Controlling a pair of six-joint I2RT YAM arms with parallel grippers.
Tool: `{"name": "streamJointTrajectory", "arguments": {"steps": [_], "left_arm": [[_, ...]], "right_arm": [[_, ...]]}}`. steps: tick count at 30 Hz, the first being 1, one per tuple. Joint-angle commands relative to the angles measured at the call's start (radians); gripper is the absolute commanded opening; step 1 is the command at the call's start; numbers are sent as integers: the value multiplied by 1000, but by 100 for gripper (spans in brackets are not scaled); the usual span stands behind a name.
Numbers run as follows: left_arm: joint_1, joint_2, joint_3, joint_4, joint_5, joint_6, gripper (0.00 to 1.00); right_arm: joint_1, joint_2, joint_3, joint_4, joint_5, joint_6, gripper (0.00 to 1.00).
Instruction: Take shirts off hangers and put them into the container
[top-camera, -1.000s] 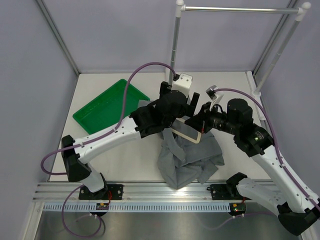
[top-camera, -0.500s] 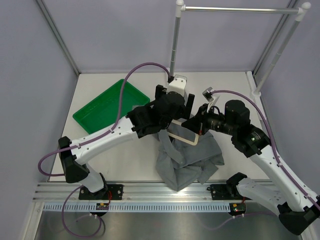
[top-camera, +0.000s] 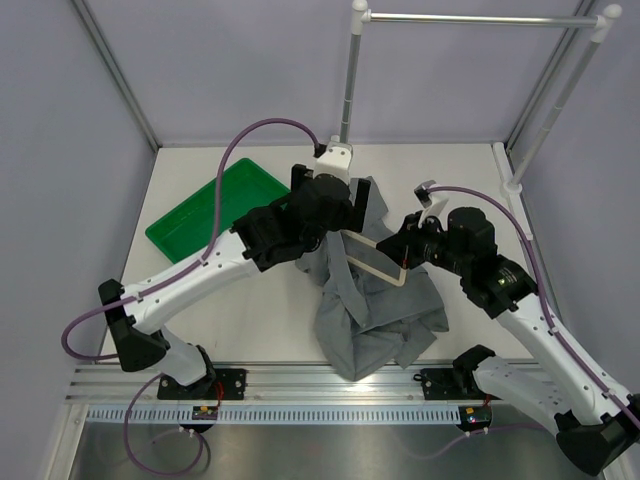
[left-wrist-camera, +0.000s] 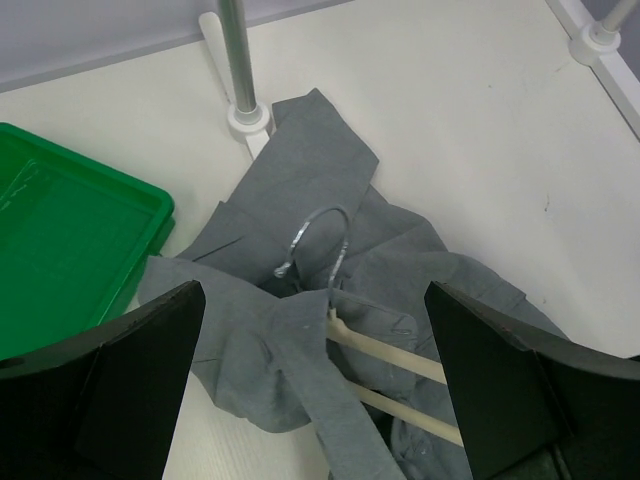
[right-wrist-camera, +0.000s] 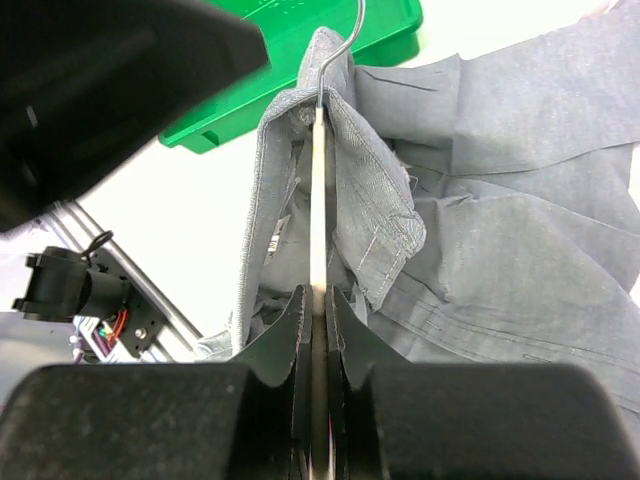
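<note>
Shirt (top-camera: 375, 310) lies crumpled on the bench (top-camera: 470, 180) just beside the tray (top-camera: 190, 225), with the hanger (top-camera: 372, 262) threaded in it; right tool (right-wrist-camera: 320, 300) pinches the hanger's bar; left tool (left-wrist-camera: 315, 290) hangs spread above; it should nip cloth alone, clear of the hanger, then draw the cloth off while the right tool holds firm.

Bright, even light comes from above. In the top view the arms drop soft grey shadows on the white table (top-camera: 200, 310), and the metal base rail (top-camera: 300, 385) shines. On the left gripper (left-wrist-camera: 315, 295) the fingers (left-wrist-camera: 110, 390) look dark and fuzzy, and the wire hook (left-wrist-camera: 318, 232) glints. By the right gripper (right-wrist-camera: 318, 300), the shirt (right-wrist-camera: 500, 200) and hanger (right-wrist-camera: 318, 200) look sharp, but its black fingers (right-wrist-camera: 290, 330) are blurry.
</note>
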Motion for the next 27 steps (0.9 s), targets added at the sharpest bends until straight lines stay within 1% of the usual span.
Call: {"name": "streamJointTrajectory", "arguments": {"steps": [1, 8, 15, 19, 23, 24, 26, 27], "left_arm": [[13, -57, -6, 8, 2, -17, 99], [11, -87, -57, -9, 48, -66, 99], [11, -77, -172, 10, 88, -143, 98], [11, -41, -183, 25, 90, -147, 94], [13, -12, -160, 19, 71, -135, 75], [13, -11, -157, 17, 68, -134, 64], [17, -3, -156, 11, 59, -132, 53], [19, -3, -156, 11, 58, -132, 39]], "right_arm": [[-2, -24, -9, 55, 39, -20, 0], [-2, -38, 5, 55, 54, -27, 0], [-2, -63, 26, 29, 51, -33, 0], [-2, -80, 38, 9, 42, -40, 0], [-2, -112, 46, -12, 45, -45, 0], [-2, -118, 48, -18, 46, -51, 0], [-4, -136, 51, -35, 58, -54, 0], [-2, -142, 51, -40, 62, -54, 0]]}}
